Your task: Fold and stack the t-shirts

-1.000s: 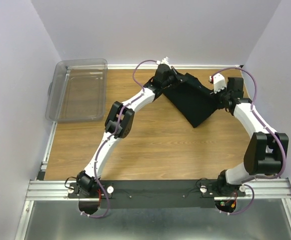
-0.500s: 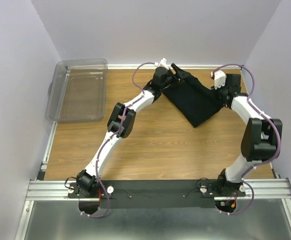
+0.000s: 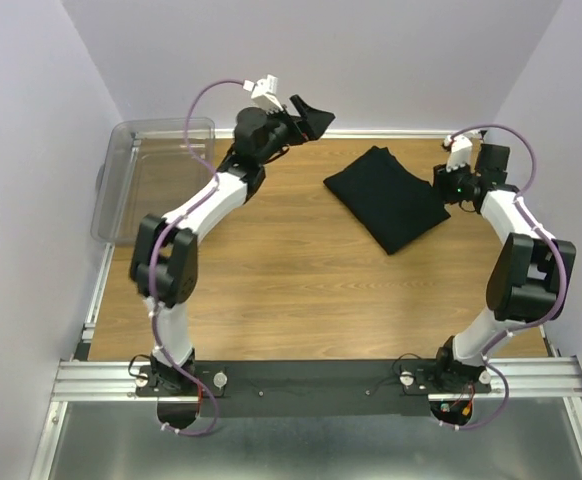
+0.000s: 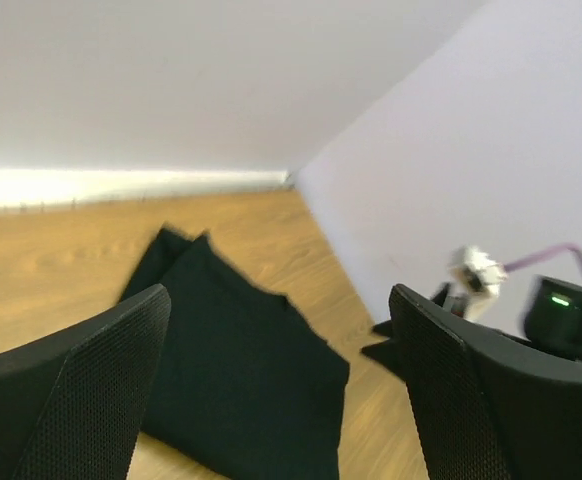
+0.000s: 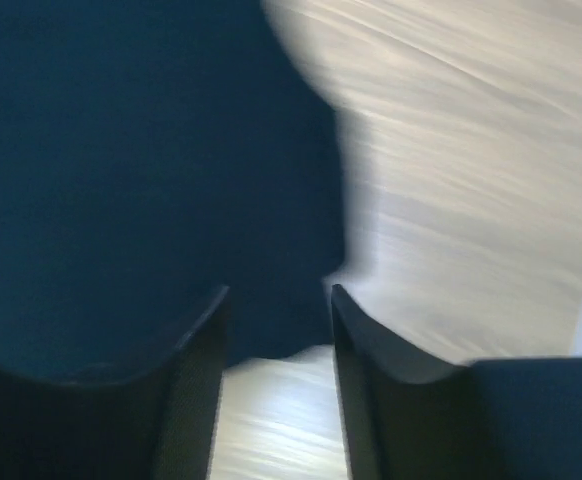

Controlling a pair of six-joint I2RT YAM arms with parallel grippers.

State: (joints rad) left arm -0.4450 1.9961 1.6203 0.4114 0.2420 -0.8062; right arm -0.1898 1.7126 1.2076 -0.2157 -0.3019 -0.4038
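One black t-shirt (image 3: pixel 386 197) lies folded on the wooden table at the back right, and nothing holds it. My left gripper (image 3: pixel 316 120) hangs raised near the back wall, left of the shirt, jaws wide open and empty. In the left wrist view the t-shirt (image 4: pixel 241 370) lies well below the left gripper (image 4: pixel 279 300). My right gripper (image 3: pixel 441 188) sits just off the shirt's right edge. In the blurred right wrist view the right gripper (image 5: pixel 278 295) is open, with bare table between its fingers and the t-shirt (image 5: pixel 151 150) just beyond the tips.
A clear plastic bin (image 3: pixel 156 180) stands at the back left of the table (image 3: pixel 301 290). Lilac walls close in the back and both sides. The right arm's wrist (image 4: pixel 571 315) shows at the right of the left wrist view.
Both grippers have opened and let go of the shirt. The left arm has lifted and swung back to the left. The right gripper has moved only a little.
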